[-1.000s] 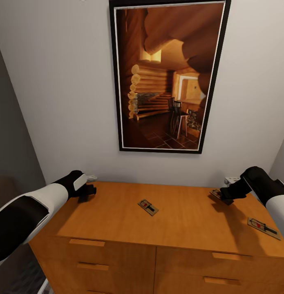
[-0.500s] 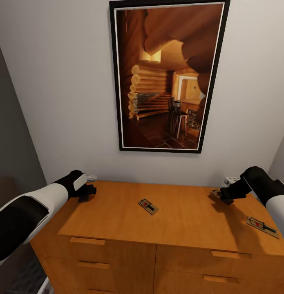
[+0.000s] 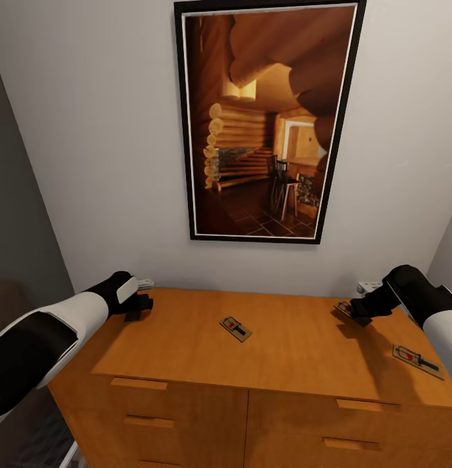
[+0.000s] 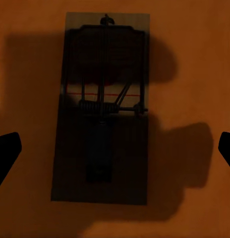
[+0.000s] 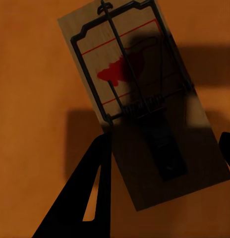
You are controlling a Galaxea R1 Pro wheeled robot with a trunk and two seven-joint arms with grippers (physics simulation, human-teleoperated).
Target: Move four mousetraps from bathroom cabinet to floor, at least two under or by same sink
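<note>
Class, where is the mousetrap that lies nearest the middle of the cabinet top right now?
In the head view, this mousetrap lies flat mid-top on the cabinet, below the framed picture, between both arms.

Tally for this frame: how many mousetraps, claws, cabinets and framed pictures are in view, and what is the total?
mousetraps: 4
claws: 2, left claw and right claw
cabinet: 1
framed picture: 1
Total: 8

Both arms outstretched; fingers (image 5: 90, 198) spread apart
</note>
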